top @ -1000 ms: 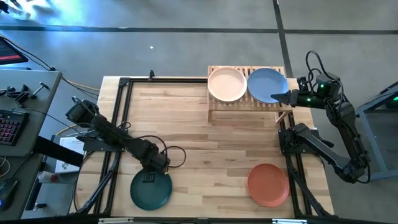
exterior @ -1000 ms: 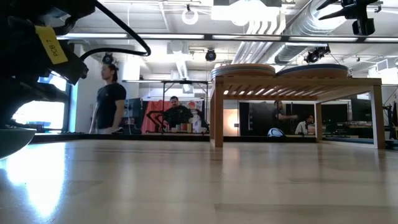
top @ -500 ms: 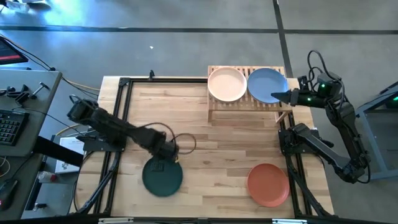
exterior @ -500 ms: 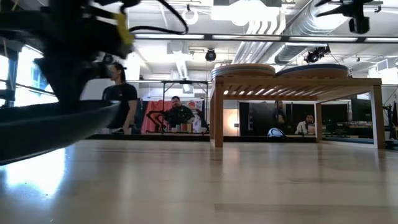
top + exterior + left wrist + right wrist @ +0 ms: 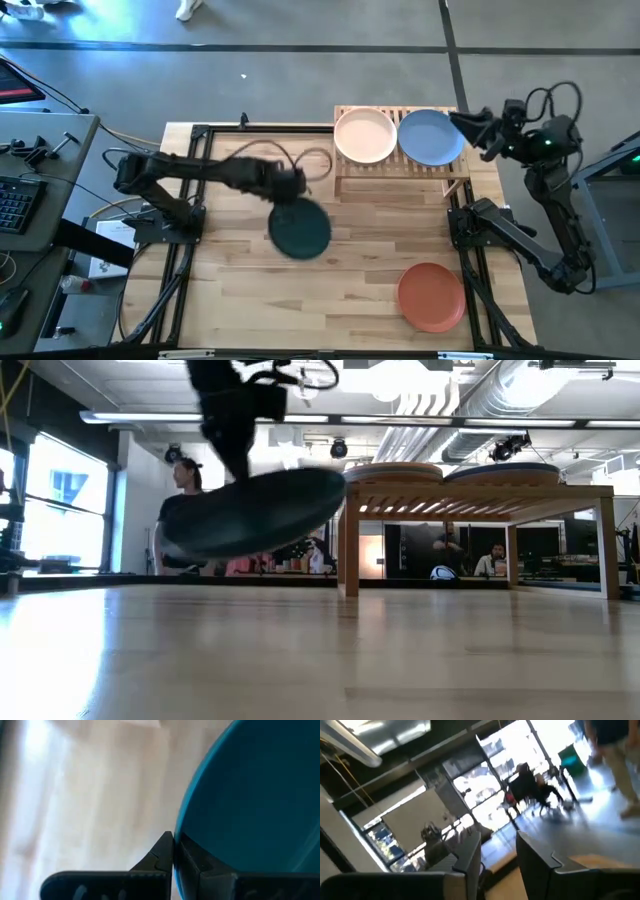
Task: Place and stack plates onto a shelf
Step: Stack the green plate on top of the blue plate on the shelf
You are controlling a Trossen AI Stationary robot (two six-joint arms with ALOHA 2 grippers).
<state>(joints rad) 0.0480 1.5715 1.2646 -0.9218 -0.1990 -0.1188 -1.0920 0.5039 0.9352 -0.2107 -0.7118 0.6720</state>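
high: overhead, straight down | low: tabletop level, facing room | wrists: close, forward past fingers | high+low share shelf (image 5: 398, 160)

Dark green plate (image 5: 301, 229), blue plate (image 5: 429, 136)

Matte plates (image 5: 301, 229) — slatted wood shelf (image 5: 400, 168).

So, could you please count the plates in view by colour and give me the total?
Pale pink plate, on the shelf: 1
Blue plate, on the shelf: 1
Dark green plate, held in the left gripper: 1
Terracotta plate, on the table: 1
Total: 4
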